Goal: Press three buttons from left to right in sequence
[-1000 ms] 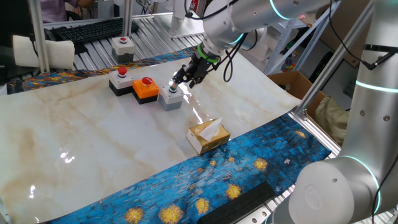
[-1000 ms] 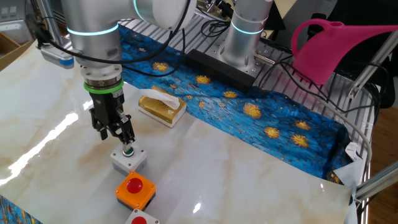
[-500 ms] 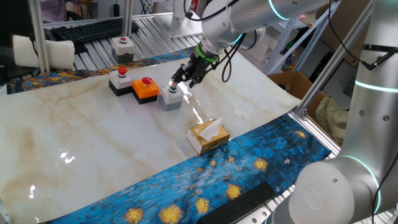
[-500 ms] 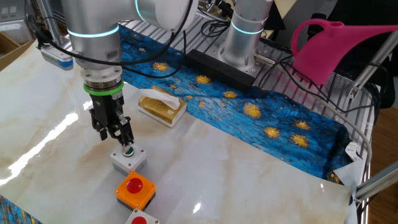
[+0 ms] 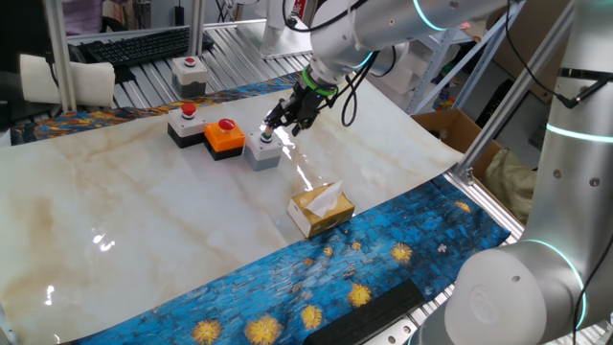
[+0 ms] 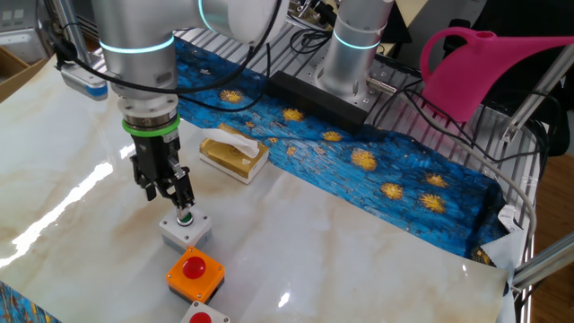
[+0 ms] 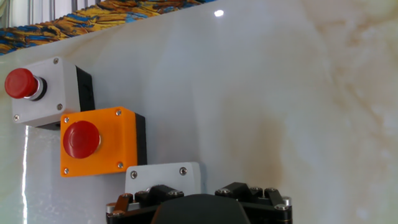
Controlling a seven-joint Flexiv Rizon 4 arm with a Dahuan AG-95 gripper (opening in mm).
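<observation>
Pressing down on the grey box [image 6: 186,231], the gripper [image 6: 184,215] meets its green button — the fingers are spread. Beside it sit the orange box [image 5: 224,136] and the black box [image 5: 185,123] — all touching in a row.

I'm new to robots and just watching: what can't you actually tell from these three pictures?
- Green button on the grey box: hidden by the gripper body in the hand view; whether it is pressed is too small to tell in either fixed view.
- Black box with white top: cut off by the bottom edge in the other fixed view.
</observation>
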